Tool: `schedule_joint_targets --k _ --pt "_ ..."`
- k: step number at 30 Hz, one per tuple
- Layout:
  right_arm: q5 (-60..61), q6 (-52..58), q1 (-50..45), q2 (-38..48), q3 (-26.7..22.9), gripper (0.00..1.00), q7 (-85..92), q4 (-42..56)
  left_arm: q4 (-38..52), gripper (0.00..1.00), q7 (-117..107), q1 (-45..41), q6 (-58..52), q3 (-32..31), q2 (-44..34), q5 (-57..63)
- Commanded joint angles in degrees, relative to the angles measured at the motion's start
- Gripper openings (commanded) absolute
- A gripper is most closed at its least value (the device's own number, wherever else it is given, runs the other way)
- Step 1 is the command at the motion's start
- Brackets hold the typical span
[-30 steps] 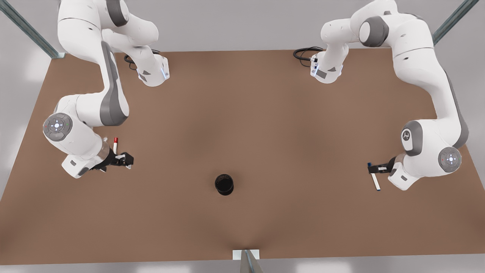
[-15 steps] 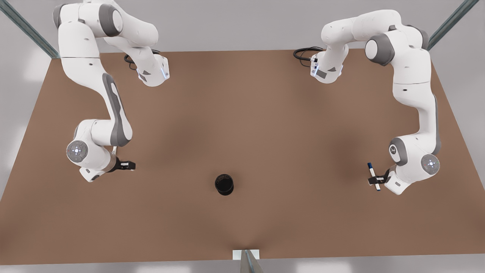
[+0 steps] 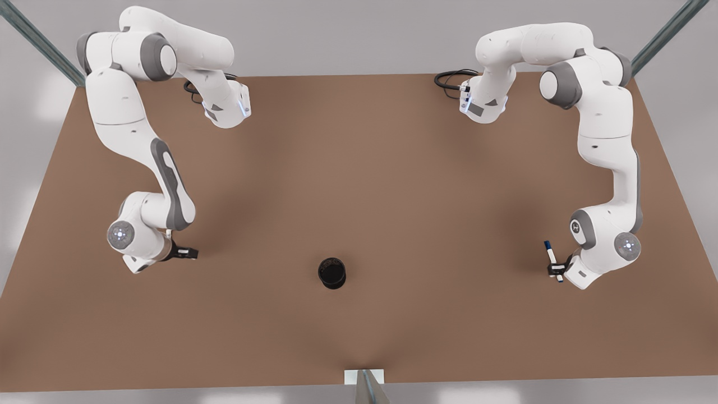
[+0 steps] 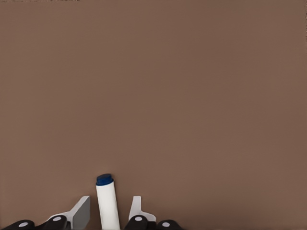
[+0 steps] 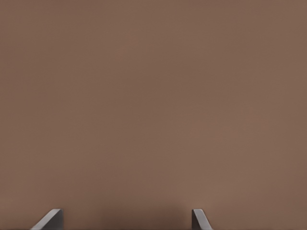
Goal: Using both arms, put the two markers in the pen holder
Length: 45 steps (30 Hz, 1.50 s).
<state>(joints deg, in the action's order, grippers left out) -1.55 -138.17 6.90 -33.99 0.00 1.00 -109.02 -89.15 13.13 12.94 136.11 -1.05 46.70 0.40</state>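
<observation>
Front view: the black pen holder (image 3: 332,272) stands on the brown desk (image 3: 359,168), near the middle of the desk. Far from the pen holder, toward the front view's right, is the left gripper (image 3: 556,271). It is low over the desk. The blue marker (image 3: 549,251) is right there with it, and its dark blue end pokes out on the side away from the camera. Far from the pen holder on the other side, toward the front view's left, is the right gripper (image 3: 188,254). It is low over the desk too, and it points toward the pen holder. Left wrist view: the left gripper (image 4: 111,199) has its two fingers (image 4: 81,211) on both sides of the blue marker (image 4: 107,203). A thin gap shows on each side, so the fingers are not squeezing it. Right wrist view: the right gripper (image 5: 125,211) has its fingers (image 5: 53,218) spread wide apart. There is bare desk (image 5: 153,96) between them, and they hold nothing.
</observation>
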Motion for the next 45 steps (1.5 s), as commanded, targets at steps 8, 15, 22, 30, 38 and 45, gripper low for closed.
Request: schedule_joint_targets --k 8,15,22,30,38,45 --pt "0.0 1.8 3.6 3.8 0.4 1.0 6.7 -2.9 0.1 0.3 3.7 0.0 0.5 0.0 -0.1 0.0" --pt "-0.1 1.7 6.2 3.7 0.5 0.99 14.2 -3.2 0.1 0.26 3.7 0.0 0.5 0.0 -0.1 0.0" --pt "-0.6 1.6 7.5 3.8 0.5 0.9 16.5 -4.1 0.1 0.25 3.7 0.0 0.5 0.0 0.1 0.1" --pt "-0.6 1.9 7.1 3.4 0.5 0.63 16.9 -4.5 0.7 0.21 3.1 -0.4 0.1 0.0 -1.0 0.0" --pt "-0.6 2.0 7.3 2.8 0.5 0.47 16.8 -4.4 11.1 0.21 -17.4 -8.4 -16.0 -25.3 -13.7 -14.2" --pt "-0.6 2.2 7.3 2.6 0.5 0.35 16.7 -4.4 11.5 0.21 -2.0 -32.7 33.7 -26.5 -5.7 -24.4"
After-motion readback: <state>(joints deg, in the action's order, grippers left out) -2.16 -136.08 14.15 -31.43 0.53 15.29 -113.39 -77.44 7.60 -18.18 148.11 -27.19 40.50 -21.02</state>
